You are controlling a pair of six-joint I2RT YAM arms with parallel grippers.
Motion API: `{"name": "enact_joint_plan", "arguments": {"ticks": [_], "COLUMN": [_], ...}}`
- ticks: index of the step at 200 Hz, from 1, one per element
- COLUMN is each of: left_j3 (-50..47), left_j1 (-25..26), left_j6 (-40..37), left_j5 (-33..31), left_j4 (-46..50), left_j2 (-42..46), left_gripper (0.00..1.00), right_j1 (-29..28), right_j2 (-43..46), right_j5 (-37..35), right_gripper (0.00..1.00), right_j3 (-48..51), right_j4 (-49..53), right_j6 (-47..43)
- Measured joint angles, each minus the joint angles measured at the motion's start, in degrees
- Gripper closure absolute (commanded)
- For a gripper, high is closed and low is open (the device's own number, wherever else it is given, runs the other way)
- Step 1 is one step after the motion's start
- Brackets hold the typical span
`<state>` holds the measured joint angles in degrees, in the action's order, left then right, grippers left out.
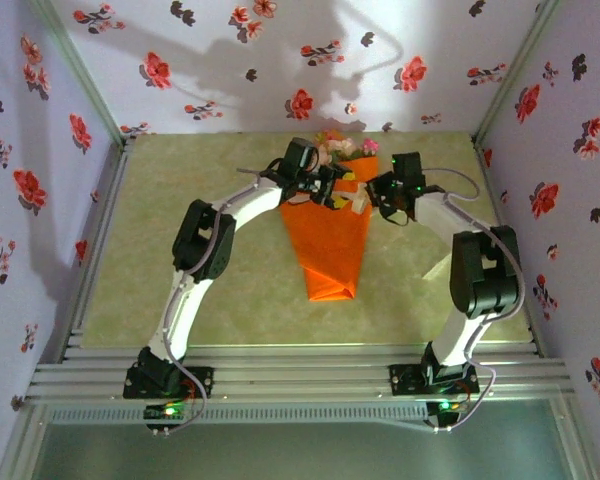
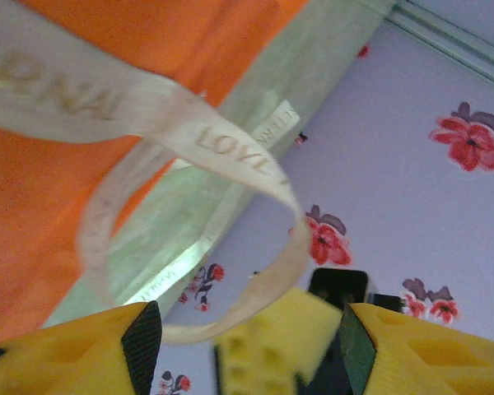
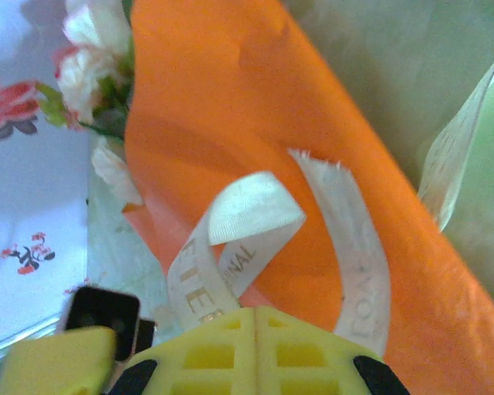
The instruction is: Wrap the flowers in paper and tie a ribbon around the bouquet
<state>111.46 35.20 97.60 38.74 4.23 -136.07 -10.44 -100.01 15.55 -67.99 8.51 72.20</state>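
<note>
Bouquet (image 1: 330, 250) mid-table, flowers (image 1: 330, 150) at 12 o'clock end, tip at 6 o'clock. Right gripper (image 3: 255, 321) pinched tight on ribbon (image 3: 255, 210) over orange paper (image 3: 230, 99). Left gripper (image 2: 245, 346) jaws wide apart, ribbon loop between them

Top external: fixed high, behind the arm bases (image 1: 168, 378), facing forward and down over the table (image 1: 180, 190) to the back wall (image 1: 230, 90). Far off; whole cell framed, bouquet (image 1: 330, 245) small at centre.

Left wrist: on the left gripper (image 2: 247, 341), very near, frame tilted, looking past its fingers across orange paper (image 2: 49, 239) and table toward a flowered wall (image 2: 412, 206). Ribbon (image 2: 230, 148) close to lens, soft.

Right wrist: on the right gripper (image 3: 255, 337), very near, looking down onto the bouquet's wide end; flowers (image 3: 86, 49) upper left.

Shared: bouquet's upper part in all three; ribbon and paper in both wrist views.
</note>
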Motion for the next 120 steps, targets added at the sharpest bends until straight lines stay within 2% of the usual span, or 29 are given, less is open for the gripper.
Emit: {"name": "enact_joint_plan", "arguments": {"ticks": [39, 69, 90, 120], "left_j3": [-0.2, -0.9, -4.7, -12.2], "left_j1": [-1.4, -2.2, -2.6, -3.3], "left_j6": [-5.2, -8.7, -8.2, -3.5], "left_j5": [-2.6, -6.1, -7.8, -11.4], "left_j4": [8.7, 16.1, 17.1, 14.7], "left_j2": [3.8, 6.9, 9.1, 10.1], "left_gripper": [0.34, 0.41, 0.4, 0.39], "right_j1": [3.3, 4.9, 6.8, 9.4], "right_j2": [0.6, 0.1, -2.4, -8.4], "right_j5": [-0.5, -0.3, -0.3, -0.2], "right_gripper": [1.0, 1.0, 1.0, 1.0], "right_j3": [-0.3, -2.8, -8.8, -18.6], "right_j4": [1.6, 4.7, 6.2, 7.8], "right_j6": [-2.6, -4.4, -6.5, -10.4]}}
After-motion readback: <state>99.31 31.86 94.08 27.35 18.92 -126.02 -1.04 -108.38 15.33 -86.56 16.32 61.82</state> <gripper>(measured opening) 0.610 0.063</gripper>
